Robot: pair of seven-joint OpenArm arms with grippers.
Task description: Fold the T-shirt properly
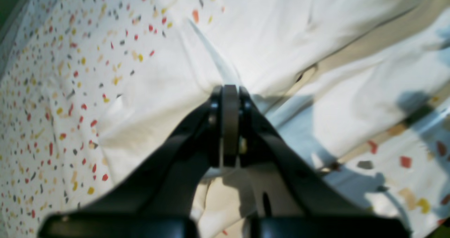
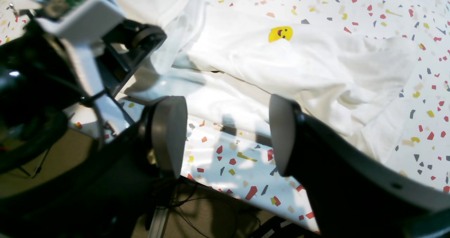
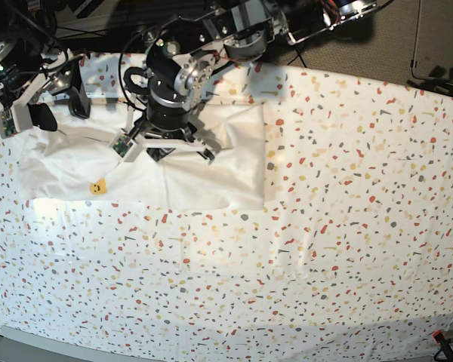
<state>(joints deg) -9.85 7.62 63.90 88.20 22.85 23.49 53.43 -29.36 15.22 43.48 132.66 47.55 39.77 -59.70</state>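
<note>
Left tool [image 1: 230,90] is clamped on a fold of the T-shirt [image 3: 211,162]. Right tool [image 2: 225,136] is held open above the speckled table [image 3: 347,226].

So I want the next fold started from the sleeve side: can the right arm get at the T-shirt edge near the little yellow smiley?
Probably yes. The right gripper is open and empty above the tablecloth edge, beside the T-shirt. Nothing lies between it and the smiley; the left gripper is pinching cloth farther along.

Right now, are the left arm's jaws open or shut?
Shut. In the left wrist view the left gripper has its jaws pressed together, pinching a ridge of the white T-shirt.
</note>
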